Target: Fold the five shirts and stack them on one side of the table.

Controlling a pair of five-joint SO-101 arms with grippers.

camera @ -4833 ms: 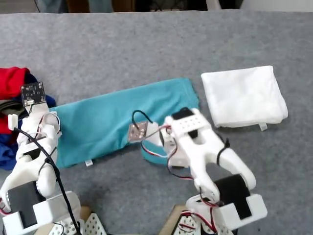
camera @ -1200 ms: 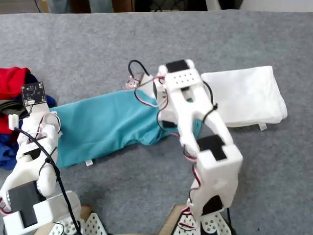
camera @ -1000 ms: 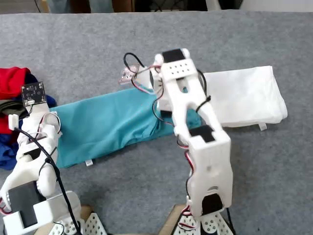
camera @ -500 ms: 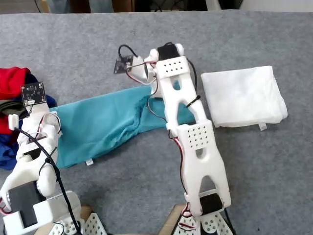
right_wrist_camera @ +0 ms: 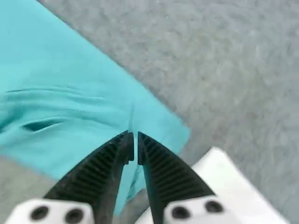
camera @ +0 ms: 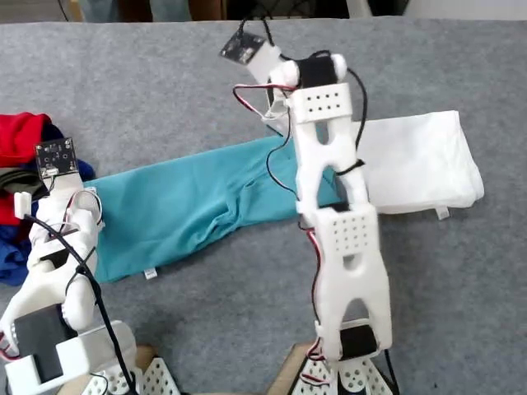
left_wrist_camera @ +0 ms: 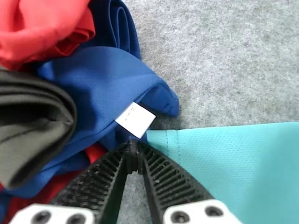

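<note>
The long teal knit shirt (camera: 181,206) lies across the grey worktop (camera: 123,82), probably light and limp (it creases easily); best to pinch a corner hem. The right fingers (right_wrist_camera: 103,168), above it, and the left fingers (left_wrist_camera: 105,179) are pressed together.

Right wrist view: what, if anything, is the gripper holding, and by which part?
The right gripper, nearly shut, holds nothing; the teal shirt lies below it.
</note>
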